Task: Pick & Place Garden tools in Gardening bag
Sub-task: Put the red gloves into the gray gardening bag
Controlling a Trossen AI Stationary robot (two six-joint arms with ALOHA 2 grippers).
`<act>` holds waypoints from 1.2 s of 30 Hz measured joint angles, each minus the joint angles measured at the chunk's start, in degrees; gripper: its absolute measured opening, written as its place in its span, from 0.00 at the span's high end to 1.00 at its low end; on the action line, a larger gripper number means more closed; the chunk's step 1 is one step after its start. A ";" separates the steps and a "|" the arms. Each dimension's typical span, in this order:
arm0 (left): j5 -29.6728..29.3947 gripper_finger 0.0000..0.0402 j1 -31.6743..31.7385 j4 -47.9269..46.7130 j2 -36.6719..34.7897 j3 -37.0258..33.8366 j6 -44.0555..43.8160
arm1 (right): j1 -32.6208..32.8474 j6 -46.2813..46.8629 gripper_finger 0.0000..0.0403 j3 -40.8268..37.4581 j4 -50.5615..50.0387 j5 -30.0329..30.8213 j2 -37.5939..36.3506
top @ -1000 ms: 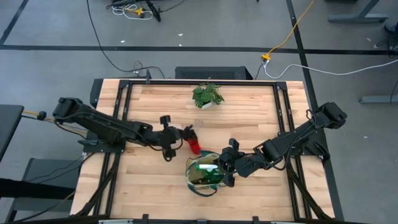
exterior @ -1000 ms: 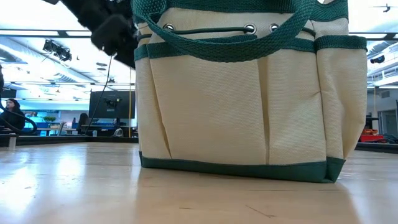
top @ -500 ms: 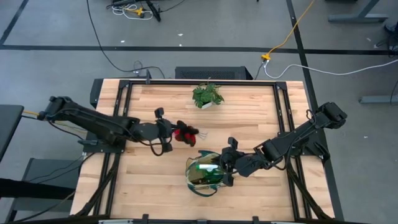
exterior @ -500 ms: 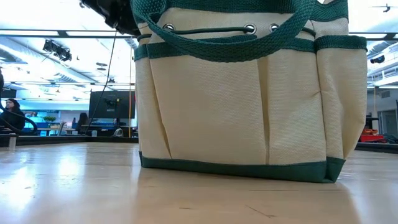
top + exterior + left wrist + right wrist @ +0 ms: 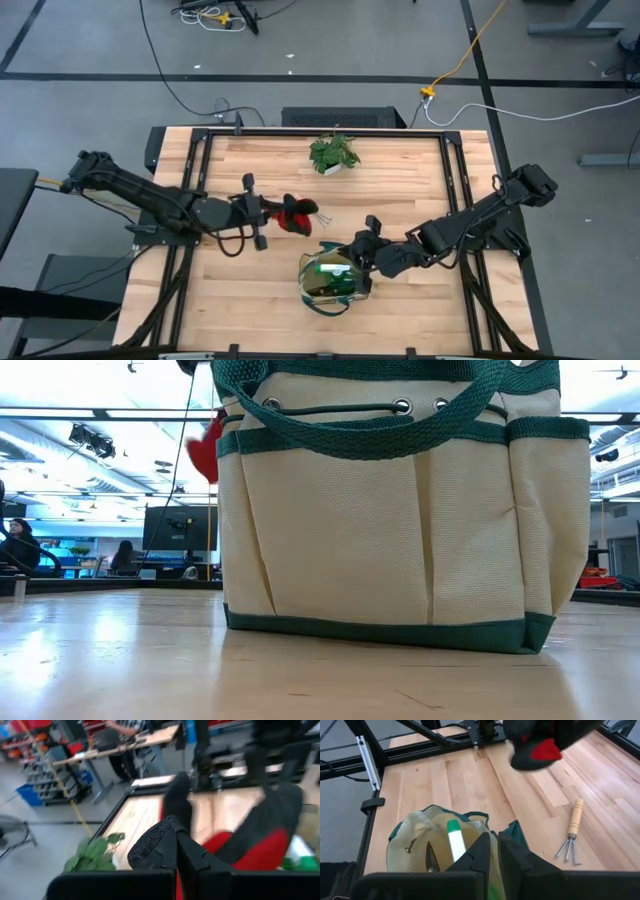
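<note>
The beige gardening bag [image 5: 330, 280] with green trim stands on its base near the table's front; it fills the low view [image 5: 400, 520]. Inside it show the green spray bottle [image 5: 452, 839] and a dark-handled tool [image 5: 431, 856]. My right gripper [image 5: 362, 256] is shut on the bag's rim. My left gripper [image 5: 264, 213] is shut on the red-and-black gloves [image 5: 295, 215], which hang in the air left of and beyond the bag [image 5: 205, 450]. The small pronged rake [image 5: 570, 837] lies flat on the wood beyond the bag. My left gripper pinches the gloves at a black knit part [image 5: 150, 844] between its two fingers, coming nearly level from the table's left. The gloves stick out past the fingertips, lifted clear of the table. My right gripper pinches the bag's top rim [image 5: 492, 839] on its right side between its two fingers, slanting down from the table's right. The bag stands upright on the table.
A leafy potted plant [image 5: 333, 152] stands at the far middle of the table. Black frame rails [image 5: 195, 180] run along the table's left and right sides. Bare wood lies left of the bag and along the near edge.
My left gripper has risen, tipping from a downward slant to nearly level. The gloves have come up off the table with it and now hang clear. The bag has stayed where it was.
</note>
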 joint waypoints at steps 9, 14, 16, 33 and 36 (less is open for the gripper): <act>-0.16 1.00 -5.62 1.61 -0.29 3.79 0.99 | -1.55 0.22 0.91 0.00 -0.90 0.00 0.00; -0.14 1.00 -8.98 1.83 -0.29 4.90 0.94 | -2.19 0.19 0.91 0.00 -1.16 0.01 0.00; -0.14 1.00 -10.29 2.24 -0.25 4.90 0.69 | -2.36 -0.33 0.91 0.00 -1.26 0.02 0.00; -0.58 1.00 -15.77 16.89 7.52 4.94 2.46 | -2.70 -1.55 0.91 0.00 -1.40 0.02 0.00; -0.58 1.00 -16.13 19.35 8.57 4.94 2.44 | -2.70 -1.96 0.91 0.00 -1.73 0.08 0.00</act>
